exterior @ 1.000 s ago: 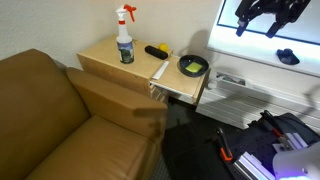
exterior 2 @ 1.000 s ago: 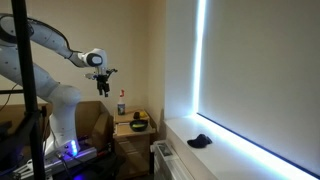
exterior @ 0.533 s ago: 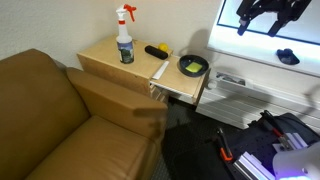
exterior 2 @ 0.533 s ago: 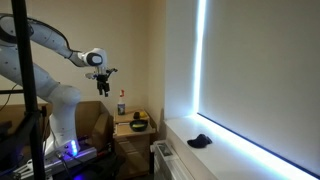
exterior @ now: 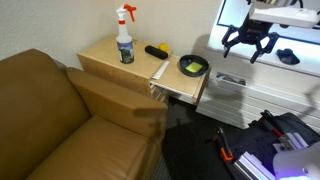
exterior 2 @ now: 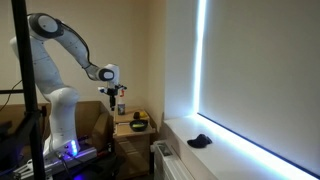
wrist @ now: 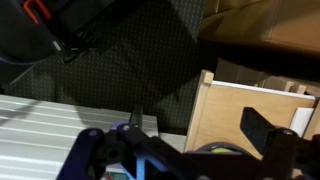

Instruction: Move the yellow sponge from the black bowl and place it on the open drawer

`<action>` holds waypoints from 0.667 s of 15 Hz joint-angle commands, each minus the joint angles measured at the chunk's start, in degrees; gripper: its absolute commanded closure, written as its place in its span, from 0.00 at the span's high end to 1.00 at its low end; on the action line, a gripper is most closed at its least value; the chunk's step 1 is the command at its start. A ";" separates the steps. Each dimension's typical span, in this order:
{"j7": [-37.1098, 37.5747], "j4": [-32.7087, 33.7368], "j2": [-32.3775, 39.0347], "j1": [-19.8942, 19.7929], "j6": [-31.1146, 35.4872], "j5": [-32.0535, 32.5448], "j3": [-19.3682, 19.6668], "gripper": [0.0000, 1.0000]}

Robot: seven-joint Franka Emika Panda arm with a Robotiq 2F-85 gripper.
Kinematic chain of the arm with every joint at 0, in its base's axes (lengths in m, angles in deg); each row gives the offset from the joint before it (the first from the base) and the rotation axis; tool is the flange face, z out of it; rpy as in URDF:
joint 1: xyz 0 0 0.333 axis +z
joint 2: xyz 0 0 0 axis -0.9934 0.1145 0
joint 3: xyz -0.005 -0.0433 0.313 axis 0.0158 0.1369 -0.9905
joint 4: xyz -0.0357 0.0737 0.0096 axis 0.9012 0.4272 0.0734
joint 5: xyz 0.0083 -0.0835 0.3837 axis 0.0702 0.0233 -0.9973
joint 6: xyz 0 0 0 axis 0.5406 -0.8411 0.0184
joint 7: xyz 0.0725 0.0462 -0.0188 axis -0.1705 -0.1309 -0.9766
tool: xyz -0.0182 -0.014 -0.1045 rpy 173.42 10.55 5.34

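The black bowl (exterior: 203, 67) stands on a tan surface at the right end of the tan cabinet, with the yellow sponge (exterior: 191, 66) inside it. The open drawer's whitish front edge (exterior: 158, 76) shows just left of the bowl. My gripper (exterior: 248, 48) is open and empty, hovering above and to the right of the bowl. It also shows in the other exterior view (exterior 2: 117, 103), above the cabinet. In the wrist view the open jaws (wrist: 180, 140) frame the bowl's rim (wrist: 190, 152) and a sliver of sponge (wrist: 207, 148) at the bottom edge.
A spray bottle (exterior: 125, 40), an elongated black object (exterior: 157, 50) and a round yellow one stand on the cabinet top. A brown sofa (exterior: 50, 120) is on the left, a white ribbed radiator (exterior: 250, 95) on the right, a dark object (exterior: 287, 57) on the sill, and clutter (exterior: 270, 140) on the floor.
The gripper has come down from high in front of the window to a spot closer above the bowl. The bowl, sponge and drawer have not moved.
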State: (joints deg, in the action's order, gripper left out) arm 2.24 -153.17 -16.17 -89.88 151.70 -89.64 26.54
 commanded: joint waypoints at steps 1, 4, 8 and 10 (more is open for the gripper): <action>8.40 0.55 11.15 0.25 9.06 -4.06 -0.41 1.00; 9.34 0.54 10.77 1.52 8.10 -3.69 0.93 1.00; 16.39 4.74 18.43 -0.36 11.44 -2.10 0.97 1.00; 20.95 8.07 23.51 -0.17 16.98 -4.01 2.30 1.00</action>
State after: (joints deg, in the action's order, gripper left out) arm 18.13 -150.77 -2.37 -89.27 162.65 -93.16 27.35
